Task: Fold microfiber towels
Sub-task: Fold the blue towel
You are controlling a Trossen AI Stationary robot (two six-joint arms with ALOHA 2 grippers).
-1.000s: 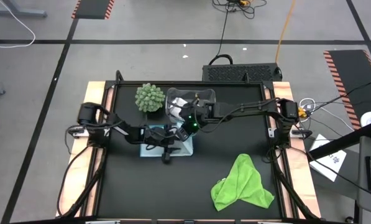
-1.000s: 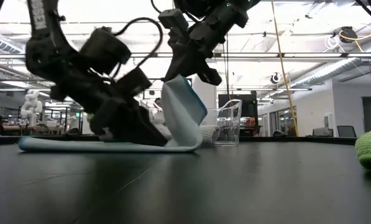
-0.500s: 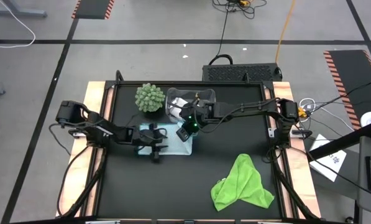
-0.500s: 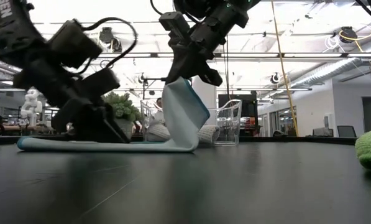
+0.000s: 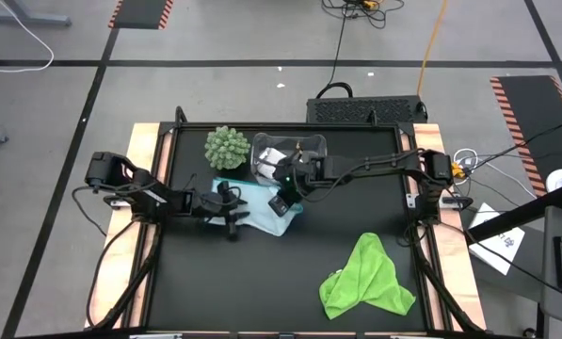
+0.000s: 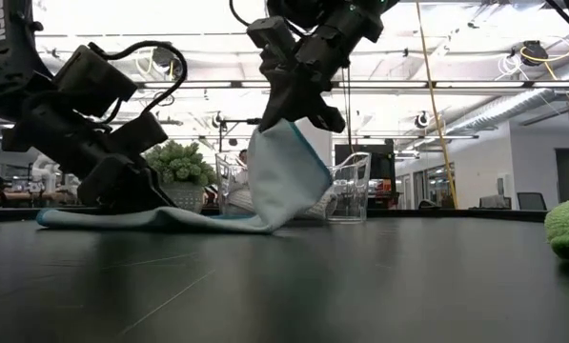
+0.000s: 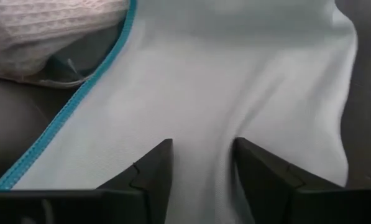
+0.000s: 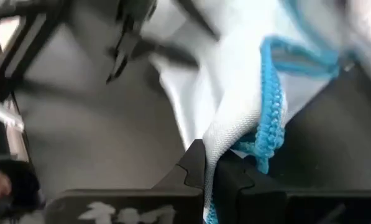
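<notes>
blue towel: lies centre-left on the tabletop in the high view, one edge lifted. In the low view it rises as a flap at centre while the rest lies flat to the left, as a fold needs.
right claw: fingers together, clamped on the towel's blue-stitched edge. It hangs above centre in the low view, holding that edge high and pulling it right, away from the flat part.
left claw: low on the flat part, left of centre in the high view. Its fingers stand apart with cloth between them, nothing clearly pinched. It seems placed to pin or catch the cloth so the pull does not drag it.
green towel: crumpled at lower right of the high view, well apart, not yet folded.
bin: upper centre, just behind the blue towel, pale cloth inside.
plant: upper left of centre, beside the bin.
stage: a judgement, first fold of the blue towel under way.
</notes>
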